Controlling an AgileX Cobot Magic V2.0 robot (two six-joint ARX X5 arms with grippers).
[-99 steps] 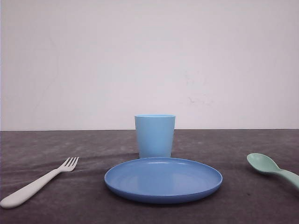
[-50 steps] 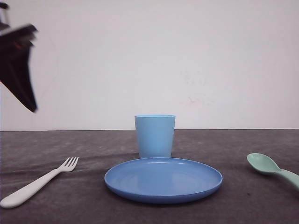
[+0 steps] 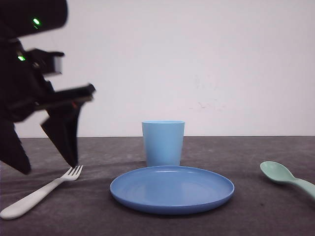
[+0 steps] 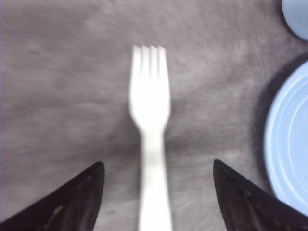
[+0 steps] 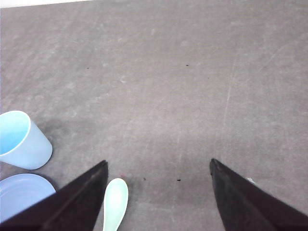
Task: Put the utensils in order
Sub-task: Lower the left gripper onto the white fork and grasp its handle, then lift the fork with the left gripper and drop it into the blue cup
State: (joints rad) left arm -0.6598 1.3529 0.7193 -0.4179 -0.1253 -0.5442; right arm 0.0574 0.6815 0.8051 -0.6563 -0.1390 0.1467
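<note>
The white fork (image 3: 39,194) lies on the dark table at the front left, tines pointing away toward the cup. My left gripper (image 3: 49,168) hangs open just above it; in the left wrist view the fork (image 4: 150,106) runs down the middle between the two black fingers (image 4: 82,202) of the gripper (image 4: 158,162), untouched. The mint-green spoon (image 3: 283,175) lies at the far right edge. In the right wrist view my right gripper (image 5: 159,161) is open above the table, and the spoon's bowl (image 5: 115,202) shows close beside one finger.
A round blue plate (image 3: 172,189) sits at the front centre with a light blue cup (image 3: 163,142) upright just behind it. The plate's rim (image 4: 288,144) is near the left gripper's side. The cup (image 5: 19,139) and plate (image 5: 19,195) lie left of the spoon.
My left arm has come in from the upper left and dropped down over the fork. The fork, spoon, cup and plate have not moved.
</note>
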